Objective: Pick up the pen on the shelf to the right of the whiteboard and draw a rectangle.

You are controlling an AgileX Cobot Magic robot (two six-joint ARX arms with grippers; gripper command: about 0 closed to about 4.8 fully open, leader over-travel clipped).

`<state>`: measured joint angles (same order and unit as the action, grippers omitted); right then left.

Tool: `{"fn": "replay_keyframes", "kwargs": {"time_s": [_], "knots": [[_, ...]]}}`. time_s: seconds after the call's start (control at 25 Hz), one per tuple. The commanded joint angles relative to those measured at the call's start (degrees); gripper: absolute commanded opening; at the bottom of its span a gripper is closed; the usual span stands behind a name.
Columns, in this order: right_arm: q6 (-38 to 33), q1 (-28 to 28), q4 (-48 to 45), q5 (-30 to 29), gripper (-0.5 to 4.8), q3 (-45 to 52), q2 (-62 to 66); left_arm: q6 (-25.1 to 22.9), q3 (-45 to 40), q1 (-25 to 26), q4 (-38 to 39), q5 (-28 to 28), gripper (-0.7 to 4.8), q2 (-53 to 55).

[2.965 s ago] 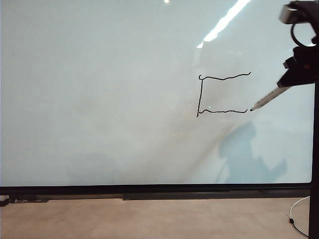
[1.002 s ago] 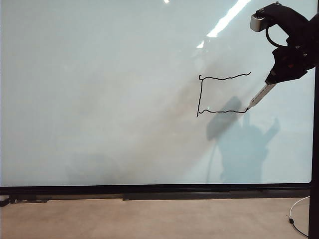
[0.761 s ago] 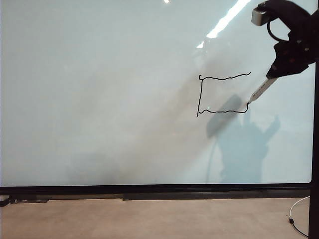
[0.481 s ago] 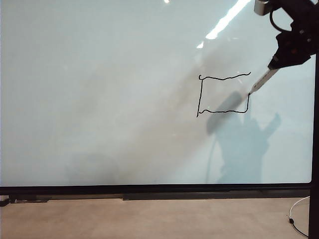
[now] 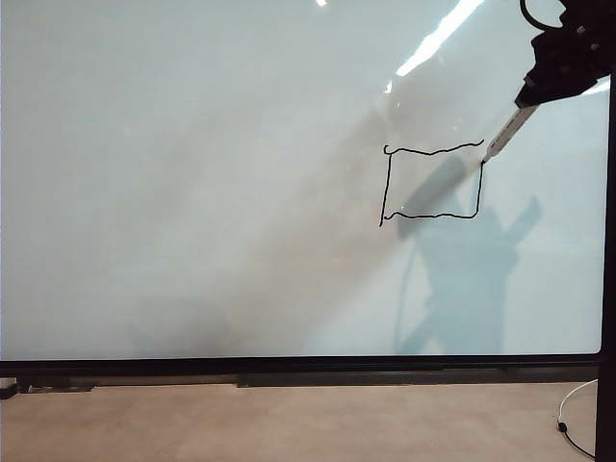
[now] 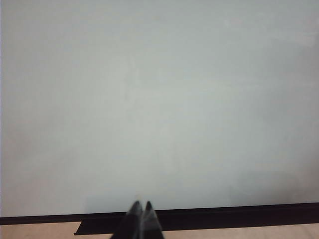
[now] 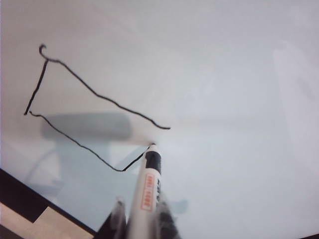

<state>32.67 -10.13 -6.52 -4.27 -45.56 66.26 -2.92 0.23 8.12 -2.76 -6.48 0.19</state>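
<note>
— Right tool (image 5: pixel 525 96) first: where does it sit?
— High at the right edge of the whiteboard (image 5: pixel 192 192) in the exterior view, nipped tight on the pen (image 5: pixel 504 135). In the right wrist view its two fingers (image 7: pixel 117 219) press the white barrel from either side, with the pen (image 7: pixel 145 191) sticking out ahead of them.
— And the pen's tip?
— Dark tip down on the board, touching the upper end of the right-hand stroke of the rectangle (image 5: pixel 433 183).
— Is the rectangle closed?
— Not quite. The top, left, bottom and right strokes are drawn, wobbly and black, but a small gap shows between the tip and the end of the top line. The right wrist view shows that gap too, in the rectangle (image 7: pixel 89 109) just past the tip.
— The left tool?
— Left tool (image 6: pixel 141 211) appears only in its own wrist view, low near the board's black bottom frame. Its blurred tips lie together, gripping nothing.
</note>
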Motion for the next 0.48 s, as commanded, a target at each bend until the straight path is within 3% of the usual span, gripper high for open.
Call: {"fn": "replay_keyframes", "kwargs": {"time_s": [0.04,0.48], "knots": [[0.37,0.02,-2.71,0.33,-0.06,-0.81,-0.42,0.17,0.15,0.09,-0.7,-0.22,-0.05,0.0],[0.66,-0.7,-2.56,1.16,-0.06,-1.84,-1.84,0.17,0.15,0.11,-0.7,-0.22,-0.05,0.0]]}}
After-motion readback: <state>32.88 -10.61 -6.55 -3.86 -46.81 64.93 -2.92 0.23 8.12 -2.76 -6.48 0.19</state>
